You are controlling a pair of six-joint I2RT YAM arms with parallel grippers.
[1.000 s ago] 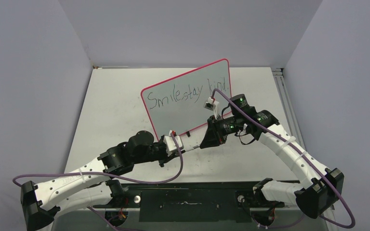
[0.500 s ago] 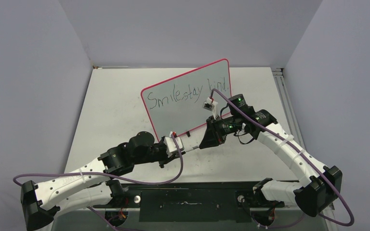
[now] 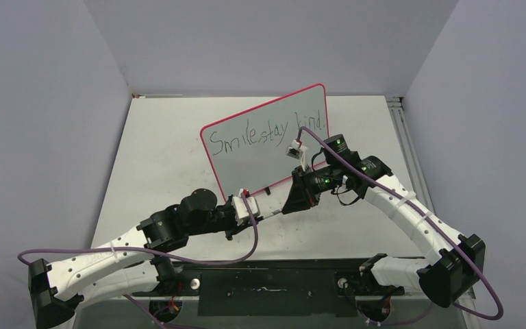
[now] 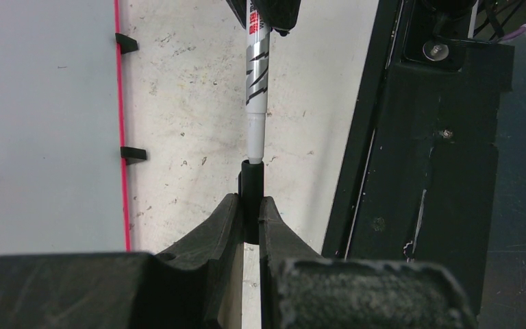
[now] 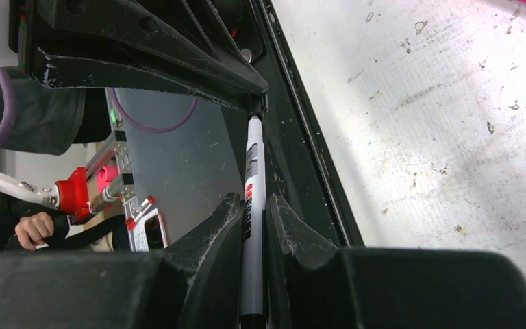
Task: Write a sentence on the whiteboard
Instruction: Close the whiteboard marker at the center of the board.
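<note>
The whiteboard point(image 3: 260, 154) stands tilted mid-table, pink-rimmed, with "Smile stay kind!" handwritten across its top. Its rim point(image 4: 118, 103) and pale face also show in the left wrist view. My left gripper point(image 3: 264, 214) point(image 4: 250, 202) is shut on a black marker cap point(image 4: 251, 181). My right gripper point(image 3: 287, 208) point(image 5: 253, 205) is shut on the white marker barrel point(image 5: 253, 171) point(image 4: 255, 68). Both hover in front of the board's lower edge, tip to tip. The marker's white neck point(image 4: 255, 140) sits at the cap's mouth, so the tip is hidden.
A black base rail point(image 3: 267, 281) point(image 4: 418, 171) runs along the table's near edge, just right of the cap in the left wrist view. Two small black feet point(image 4: 131, 154) jut from the board's rim. Grey walls close in the table on three sides.
The right gripper has edged slightly left with the marker, toward the cap in the left gripper. Both grips are unchanged.
</note>
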